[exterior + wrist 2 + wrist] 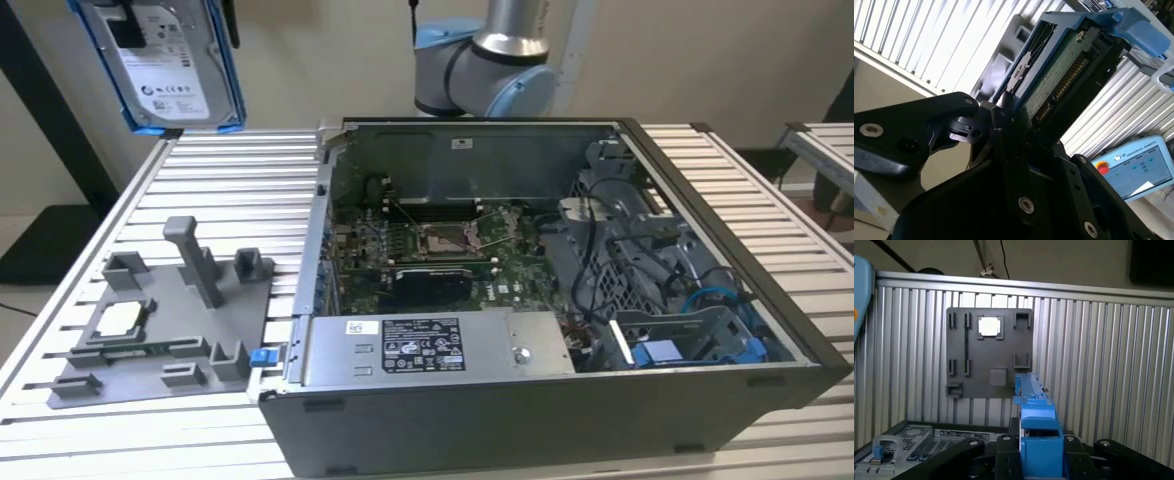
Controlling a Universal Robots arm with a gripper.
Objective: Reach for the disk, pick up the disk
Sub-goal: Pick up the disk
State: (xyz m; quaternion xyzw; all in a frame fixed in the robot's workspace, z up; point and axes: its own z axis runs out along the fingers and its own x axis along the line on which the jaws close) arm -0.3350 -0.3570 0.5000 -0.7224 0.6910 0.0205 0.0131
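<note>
Lift stage, I'd judge: disk (174,75) hangs clear, well above the table (160,160), so the pick looks done. Pincer (1011,114) is clamped hard on the disk's blue-framed edge, which is pinched between the fingers (1009,150). Any further move calls for a steady, unslackened hold.

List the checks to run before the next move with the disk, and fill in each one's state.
1. Hold: the gripper is shut on the disk, at its edge in the second wrist view: ok.
2. Lift: the disk hangs in the air above the table, at the exterior view's left: ok.
3. Clearance: the disk is apart from the computer case: ok.
4. Frame: the blue bracket is on the disk: ok.
5. Slip: whether the hold is firm enough: cannot tell.
</note>
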